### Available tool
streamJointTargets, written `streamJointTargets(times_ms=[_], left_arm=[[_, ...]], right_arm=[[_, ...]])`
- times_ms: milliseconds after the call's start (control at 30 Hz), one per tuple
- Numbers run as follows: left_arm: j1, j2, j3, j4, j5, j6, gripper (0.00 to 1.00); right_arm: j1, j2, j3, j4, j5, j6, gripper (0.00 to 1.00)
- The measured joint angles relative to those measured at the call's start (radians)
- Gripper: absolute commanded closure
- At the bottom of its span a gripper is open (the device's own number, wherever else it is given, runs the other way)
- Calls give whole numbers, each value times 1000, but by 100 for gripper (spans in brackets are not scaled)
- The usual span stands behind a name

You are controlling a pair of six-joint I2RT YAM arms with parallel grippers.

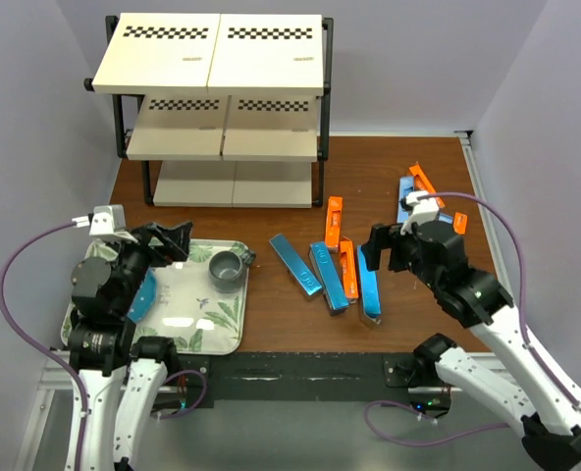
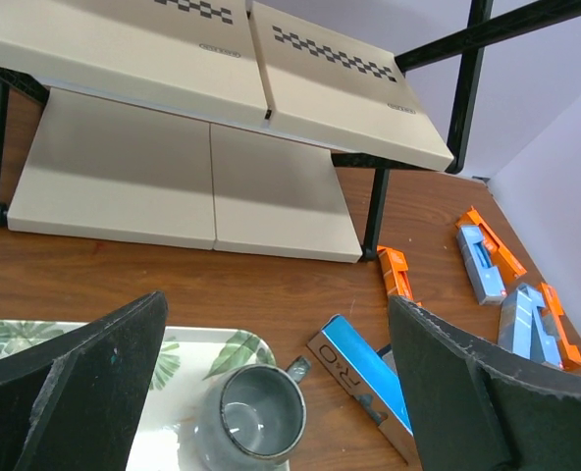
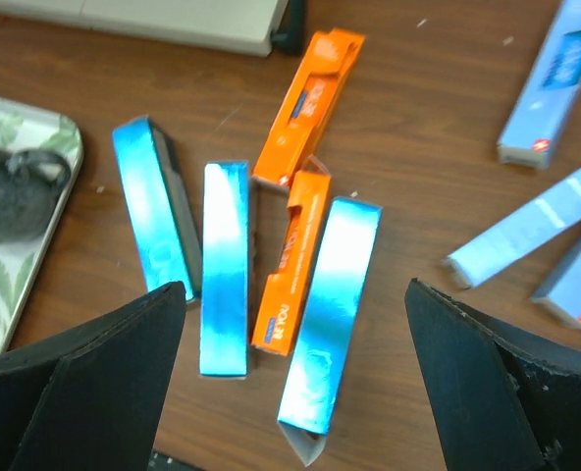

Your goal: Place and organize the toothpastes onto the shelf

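- Tabletop (image 1: pixel 369 167) is dark wood grain, and all the toothpaste boxes you can see lie flat on it. None shows on the shelf, so I judge you are at the first pick.
- Three-tier shelf (image 1: pixel 212 54) stands at the far left, with matte cream boards, checkered strips and a black metal frame.
- Leaf-patterned tray (image 1: pixel 187 294) sits under the left gripper (image 1: pixel 168 240), whose jaws are spread with nothing between them.
- Right gripper (image 1: pixel 389 250) hangs wide open and empty over the middle cluster.
- Shiny metallic blue box (image 3: pixel 330 314) lies closest below it, touching an orange box (image 3: pixel 290 265). Your next move probably calls for pinching its narrow width squarely, as the foil looks slippery.
- Light blue boxes (image 3: pixel 555 78) lie apart, further right.
- Grey mug (image 1: pixel 227 270) rests on the tray.
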Motion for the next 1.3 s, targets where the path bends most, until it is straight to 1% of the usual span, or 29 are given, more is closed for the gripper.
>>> streamJointTargets(times_ms=[233, 467, 733, 900, 1100, 1167, 1300], left_arm=[[-4, 8, -4, -1, 17, -41, 0], [-5, 57, -21, -14, 57, -134, 0], [-11, 88, -26, -61, 60, -163, 0], [-16, 90, -26, -100, 53, -158, 0], [-33, 89, -26, -143, 35, -150, 0], [-39, 87, -26, -151, 37, -150, 0], [-52, 82, -26, -153, 45, -150, 0]], right_arm=[[0, 155, 31, -2, -116, 2, 1], [0, 254, 54, -1, -163, 1, 1], [12, 396, 75, 31, -220, 6, 1], [78, 526, 129, 64, -214, 11, 1], [190, 722, 255, 98, -177, 13, 4], [212, 795, 303, 106, -162, 14, 8], [239, 957, 409, 109, -136, 18, 12]])
